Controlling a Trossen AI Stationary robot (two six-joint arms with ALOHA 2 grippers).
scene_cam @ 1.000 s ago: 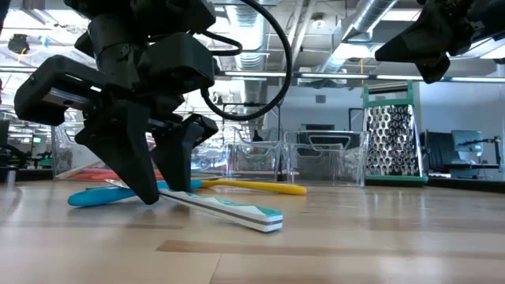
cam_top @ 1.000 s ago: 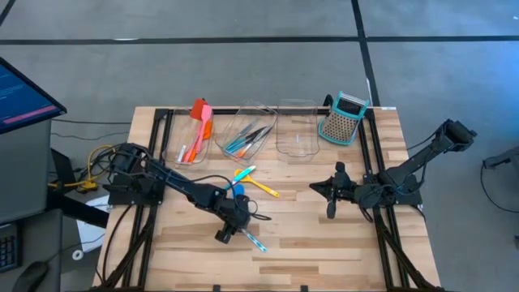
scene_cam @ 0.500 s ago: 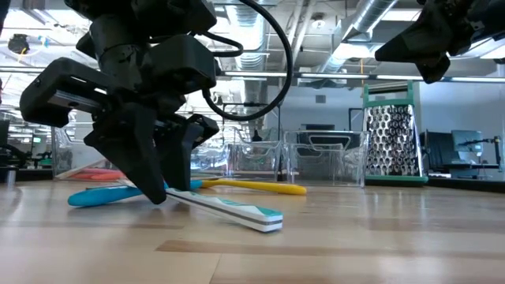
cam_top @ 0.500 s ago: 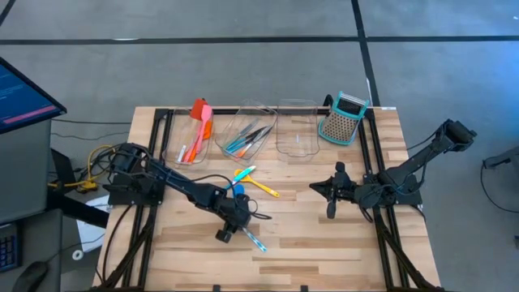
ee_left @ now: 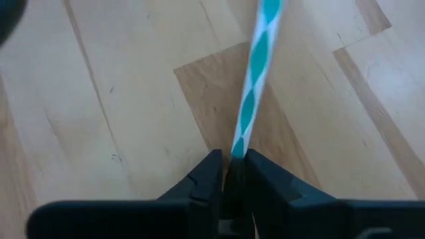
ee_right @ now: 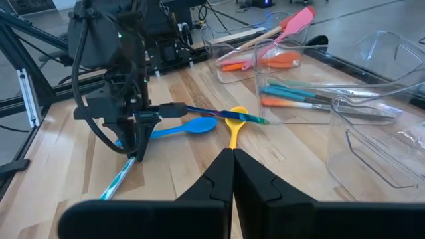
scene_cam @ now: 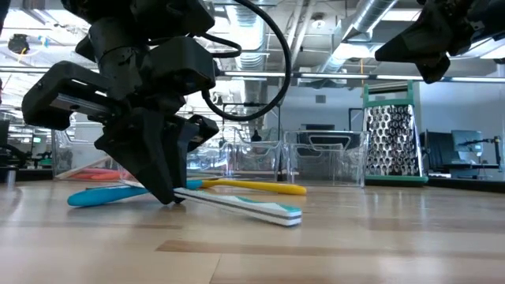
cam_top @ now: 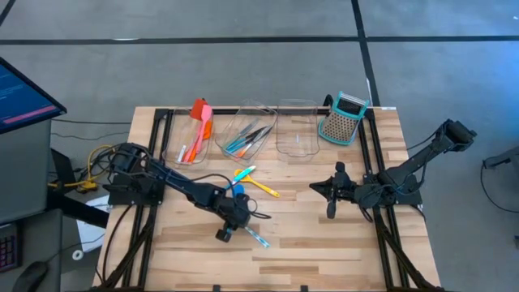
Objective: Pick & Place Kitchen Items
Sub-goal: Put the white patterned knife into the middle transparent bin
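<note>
Left gripper [cam_top: 236, 226]: near the tabletop's front-centre, fingers pinching one end of the teal-and-white utensil [scene_cam: 241, 205], which lies flat on the wood, gripped low for lifting toward the clear bins [cam_top: 247, 134] along the back edge. Blue spoon [cam_top: 238, 187] and yellow spoon [cam_top: 261, 186]: loose at mid-table, unsorted. Right gripper [cam_top: 330, 194]: fingers pressed together, empty, waiting toward the right edge.

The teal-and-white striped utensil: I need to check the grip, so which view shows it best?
The left wrist view: the striped utensil sits pinched between the left gripper fingers. The low view shows it side-on; the high and right wrist views show it small.
</note>
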